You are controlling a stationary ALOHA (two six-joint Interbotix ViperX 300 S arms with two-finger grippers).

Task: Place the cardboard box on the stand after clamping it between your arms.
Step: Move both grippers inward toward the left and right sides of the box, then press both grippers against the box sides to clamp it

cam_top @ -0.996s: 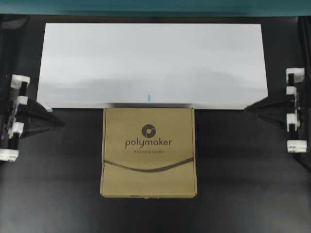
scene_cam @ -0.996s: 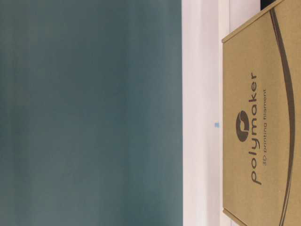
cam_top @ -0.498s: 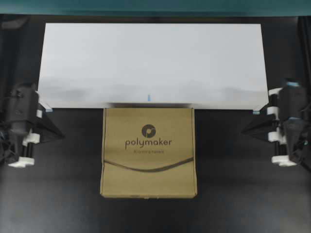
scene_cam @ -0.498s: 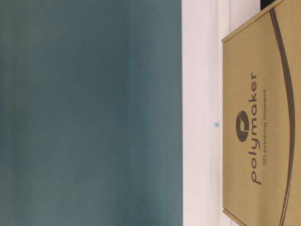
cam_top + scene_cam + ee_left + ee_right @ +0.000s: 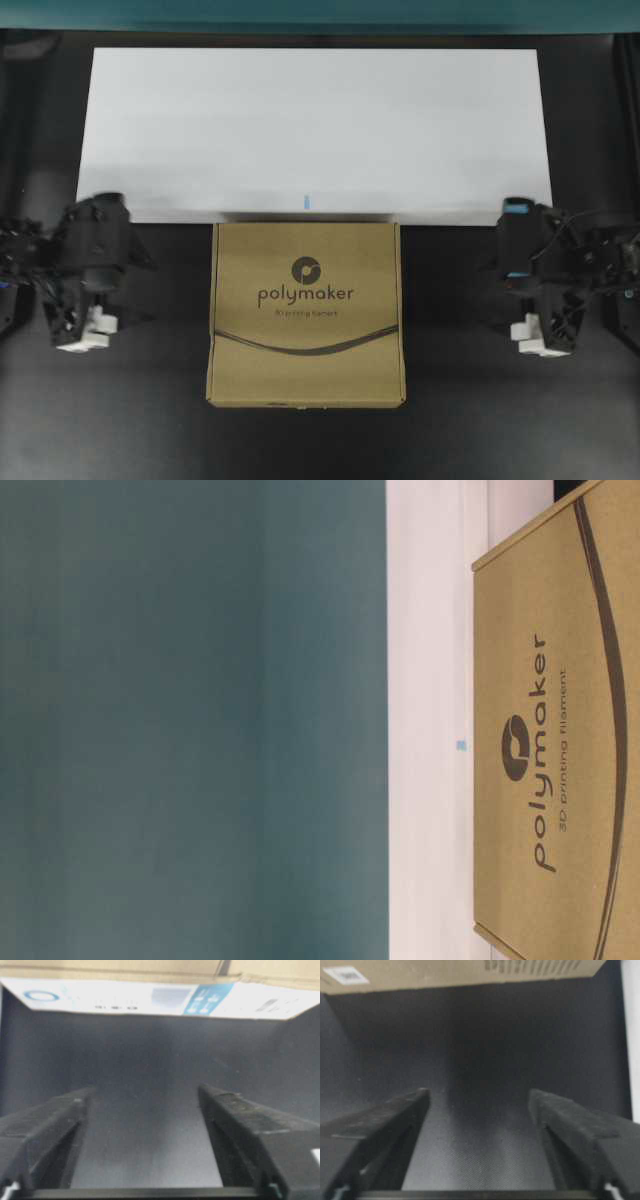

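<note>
I have the cardboard box (image 5: 306,313) lying flat on the black table (image 5: 460,420), logo up, its far edge tucked against the near edge of the white stand (image 5: 315,130), roughly at the stand's middle by the small blue mark (image 5: 306,201). Nothing touches it yet. My left gripper (image 5: 145,1105) sits well off the box's left side, my right gripper (image 5: 479,1102) well off its right side, both with fingers spread wide and empty, each wrist view showing a box side wall ahead.

To do this well, I would bring both arms in level and together, meeting opposite side walls at mid-height, so the box neither twists nor tips, then squeeze evenly before lifting.

The tabletop is matte and dark, and a teal wall (image 5: 190,720) runs behind the stand.
</note>
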